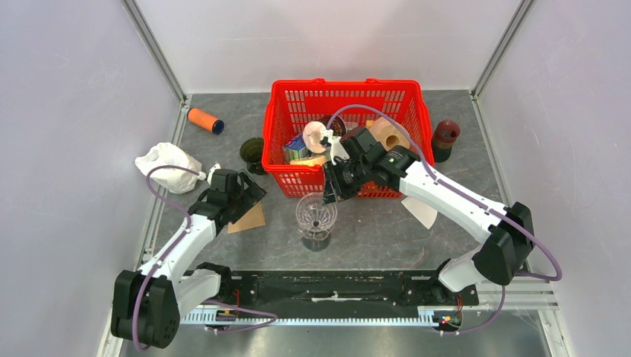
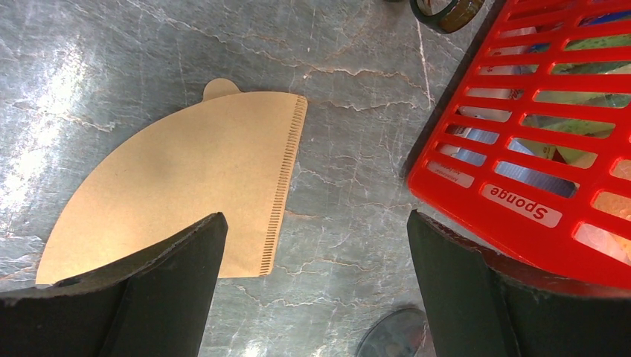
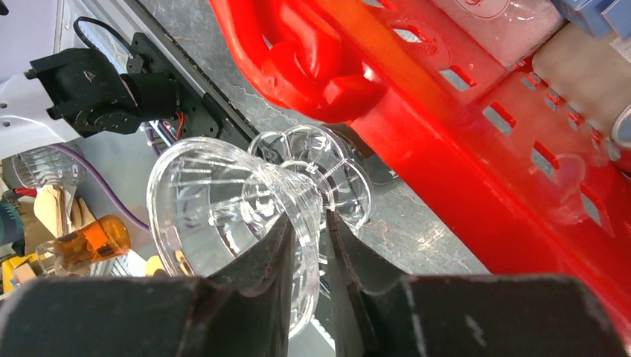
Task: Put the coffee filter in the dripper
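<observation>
A grey stone-patterned bench (image 1: 372, 245) inside white walls carries a red plastic basket (image 1: 346, 97), with the clear dripper (image 1: 315, 214) standing just in front of it. The brown paper coffee filter (image 2: 186, 186) lies flat on the bench left of the dripper, under the left gripper (image 2: 316, 230), whose fingers are spread wide above it. The right gripper (image 3: 311, 223) has its fingers nearly together astride the dripper's wall; I cannot tell whether they pinch it.
</observation>
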Controlling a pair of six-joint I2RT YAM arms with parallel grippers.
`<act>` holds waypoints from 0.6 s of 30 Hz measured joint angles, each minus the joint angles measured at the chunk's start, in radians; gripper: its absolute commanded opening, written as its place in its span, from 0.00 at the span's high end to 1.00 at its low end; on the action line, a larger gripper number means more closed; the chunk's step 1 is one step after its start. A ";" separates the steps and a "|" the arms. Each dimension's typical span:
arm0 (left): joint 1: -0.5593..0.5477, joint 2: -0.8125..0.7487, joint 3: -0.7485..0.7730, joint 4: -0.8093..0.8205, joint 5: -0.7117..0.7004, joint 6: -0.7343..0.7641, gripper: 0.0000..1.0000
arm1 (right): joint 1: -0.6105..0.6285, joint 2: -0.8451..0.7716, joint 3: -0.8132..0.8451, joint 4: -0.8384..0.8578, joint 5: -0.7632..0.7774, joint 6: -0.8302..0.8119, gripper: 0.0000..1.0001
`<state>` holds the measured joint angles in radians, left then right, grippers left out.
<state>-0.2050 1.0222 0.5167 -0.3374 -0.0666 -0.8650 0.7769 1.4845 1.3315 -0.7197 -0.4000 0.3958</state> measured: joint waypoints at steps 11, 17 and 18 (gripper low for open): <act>0.000 -0.002 0.000 0.000 0.002 0.000 0.02 | 0.000 0.001 0.000 0.001 0.004 0.006 0.55; 0.000 -0.002 0.000 0.000 0.016 0.000 0.02 | 0.000 0.000 0.000 0.004 -0.024 0.017 0.27; 0.000 -0.002 0.000 0.000 0.016 0.000 0.02 | 0.002 -0.004 0.000 0.008 -0.030 0.018 0.19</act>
<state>-0.2050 1.0199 0.5167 -0.3370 -0.0502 -0.8650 0.7788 1.4803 1.3319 -0.7113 -0.4301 0.4133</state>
